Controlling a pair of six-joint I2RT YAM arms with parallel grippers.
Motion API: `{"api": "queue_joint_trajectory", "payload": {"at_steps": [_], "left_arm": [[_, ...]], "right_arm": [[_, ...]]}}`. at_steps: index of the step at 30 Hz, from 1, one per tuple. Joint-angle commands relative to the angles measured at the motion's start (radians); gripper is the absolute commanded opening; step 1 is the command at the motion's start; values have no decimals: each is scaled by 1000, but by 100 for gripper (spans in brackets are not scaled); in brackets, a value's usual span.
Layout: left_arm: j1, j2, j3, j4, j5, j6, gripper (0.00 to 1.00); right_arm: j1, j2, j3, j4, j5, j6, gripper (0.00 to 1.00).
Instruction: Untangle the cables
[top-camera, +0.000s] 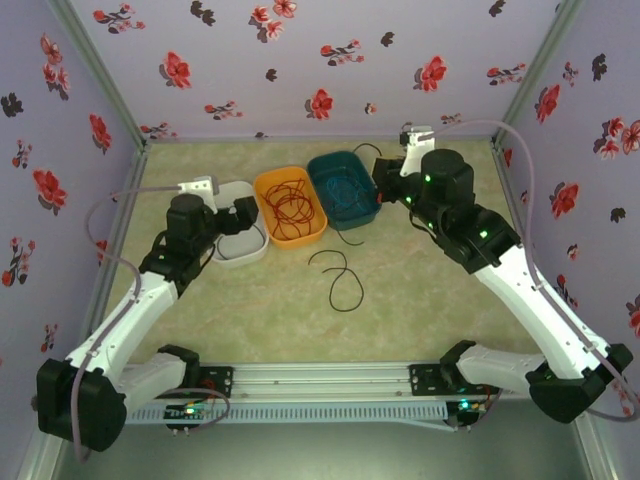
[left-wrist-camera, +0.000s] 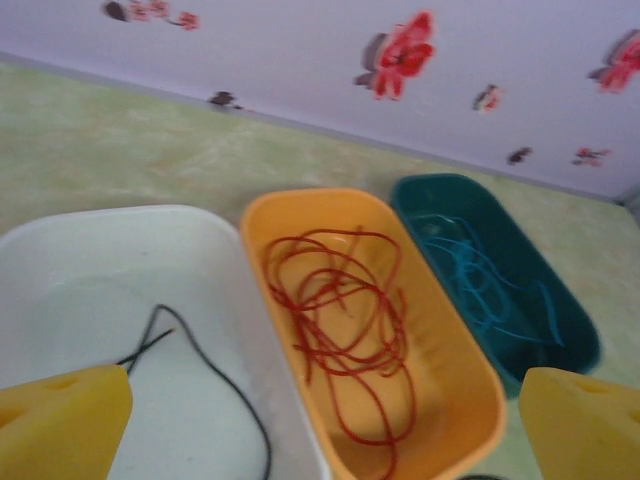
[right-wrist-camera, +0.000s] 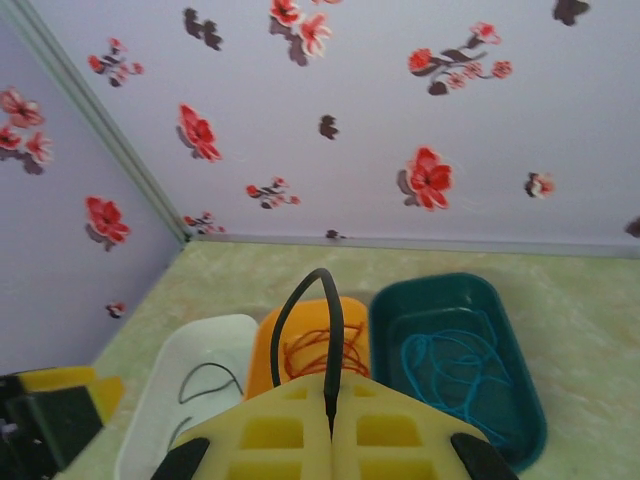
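Right gripper (right-wrist-camera: 333, 425), yellow fingers pressed together, pinches a black cable (right-wrist-camera: 337, 340) that arches up from the pads. It hangs near the teal bin (left-wrist-camera: 560, 335). Left gripper (left-wrist-camera: 322, 420), fingers spread wide and holding nothing, hovers over the white bin (left-wrist-camera: 80, 290). A loose black cable (top-camera: 346, 266) curls on the table (top-camera: 250, 310) in front of the bins; whether it is the pinched one's tail cannot be told.

Three bins stand side by side. The white one holds a thin black strand (left-wrist-camera: 215, 372), the orange bin (left-wrist-camera: 455, 370) a coiled red cable (left-wrist-camera: 335, 300), and the teal one a blue cable (left-wrist-camera: 480, 285).

The step appears to be carrying black cable to the white bin. It is best to lift high so any trailing length clears the red and blue coils, then let go low inside the white walls.
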Motion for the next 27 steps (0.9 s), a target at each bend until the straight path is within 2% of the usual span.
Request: {"api": "queue_joint_trajectory", "payload": {"at_steps": [1,5,7,14,16,21,27], "left_arm": [[-8,-9,-7,126,172,64,100],[-48,-10,-3,164,301,156,100],[-91,-11,25,134,359,247,100],[-248,22,128,33,358,498,99],[-288,59,160,23,322,555,97],[-382,159,224,31,145,685,84],[-442,269,296,28,58,782,83]], "right_arm": [[-5,22,53,34,-85,5,0],[-5,49,85,33,-136,31,0],[-5,63,99,30,-161,45,0],[-8,86,123,17,-173,80,0],[-8,90,124,19,-176,91,0],[-12,99,126,21,-193,115,0],[-17,107,127,25,-204,133,0]]}}
